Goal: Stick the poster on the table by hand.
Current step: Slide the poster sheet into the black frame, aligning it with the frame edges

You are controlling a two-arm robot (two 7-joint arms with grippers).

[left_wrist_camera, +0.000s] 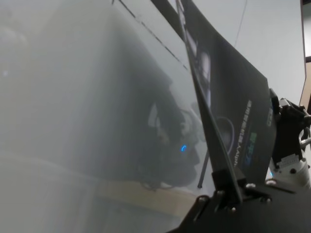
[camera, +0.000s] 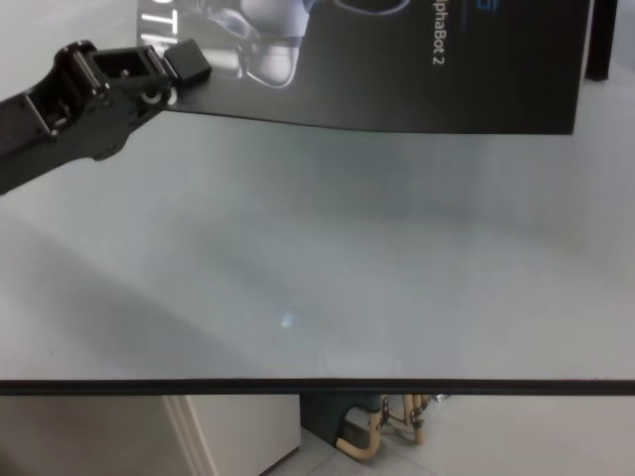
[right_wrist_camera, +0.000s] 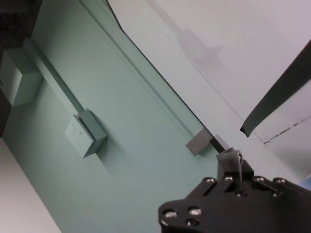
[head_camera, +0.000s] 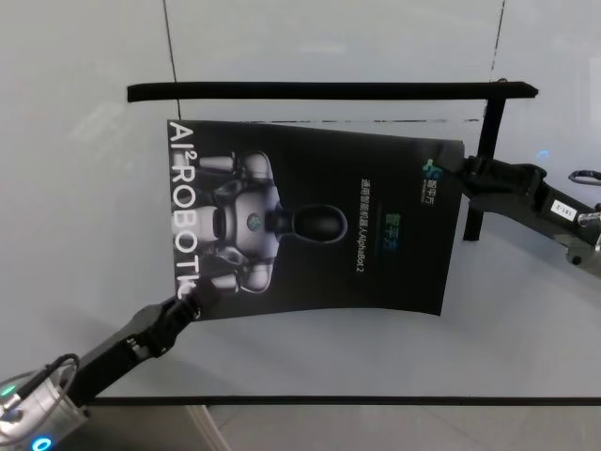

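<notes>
Grey table (head_camera: 310, 362) is bare; both grippers, left (head_camera: 195, 293) and right (head_camera: 449, 169), pinch the poster (head_camera: 319, 221), which is not flat yet.

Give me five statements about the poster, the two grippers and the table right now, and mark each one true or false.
1. The left gripper is clamped on the near left corner of the poster. True.
2. The right gripper hangs away from the poster. False: it holds the far right corner.
3. The poster lies fully flat on the table. False: the left wrist view shows it lifted and curved above the tabletop.
4. The poster's print faces up, showing a robot figure. True.
5. The poster overhangs the table's near edge. False: bare tabletop lies between them.
</notes>
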